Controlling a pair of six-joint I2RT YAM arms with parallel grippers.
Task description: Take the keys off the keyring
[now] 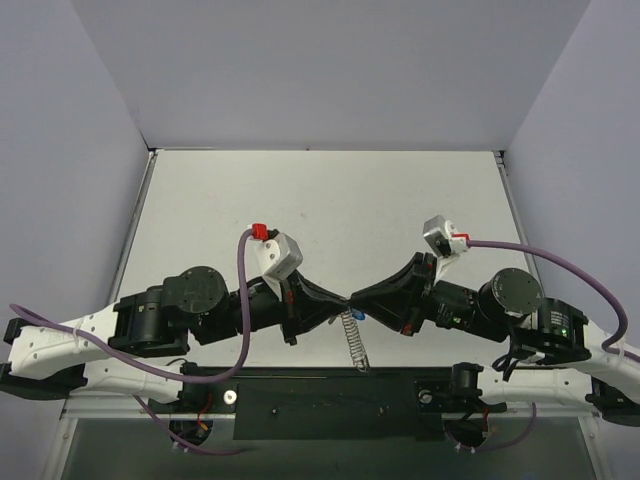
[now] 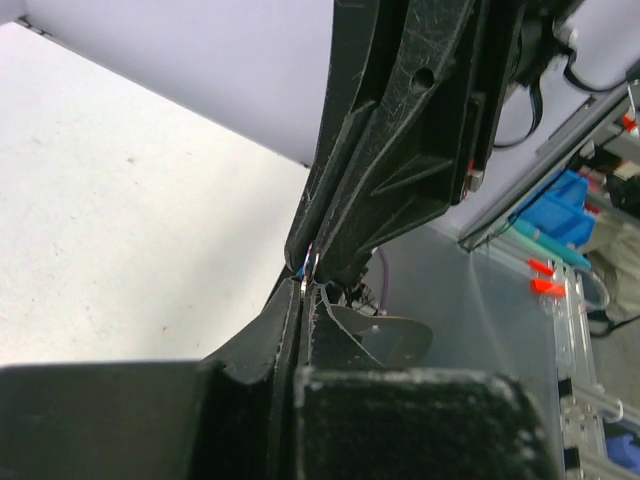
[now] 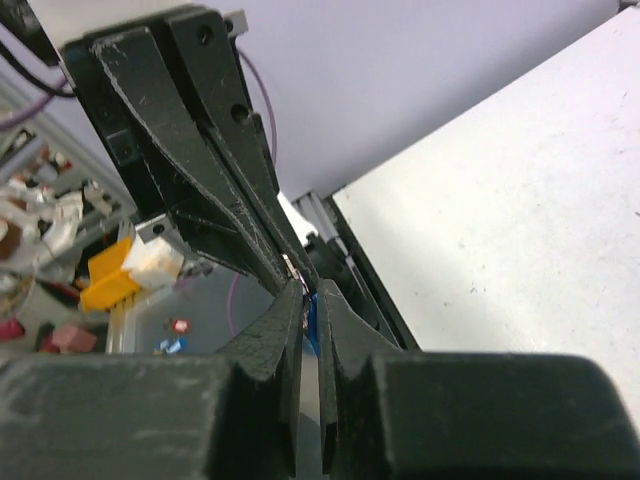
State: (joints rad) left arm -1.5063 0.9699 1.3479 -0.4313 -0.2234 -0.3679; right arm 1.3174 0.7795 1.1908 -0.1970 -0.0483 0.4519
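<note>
My two grippers meet tip to tip above the table's near edge, left gripper (image 1: 343, 300) and right gripper (image 1: 357, 299). The left gripper (image 2: 303, 290) is shut on a thin silver metal piece (image 2: 305, 285) of the keyring. The right gripper (image 3: 312, 297) is shut on the blue-headed key (image 3: 312, 312), which shows as a blue sliver between its fingers and as a blue speck (image 1: 358, 314) from above. The keyring's silver spring (image 1: 354, 342) hangs down from the meeting point. The pale oval loop shows just below the fingers, and the plain silver key is hidden by them.
The white table (image 1: 320, 200) stretches behind the grippers, with grey walls on three sides. A black rail (image 1: 340, 395) runs along the near edge under the spring. Purple cables (image 1: 243, 300) loop over both arms.
</note>
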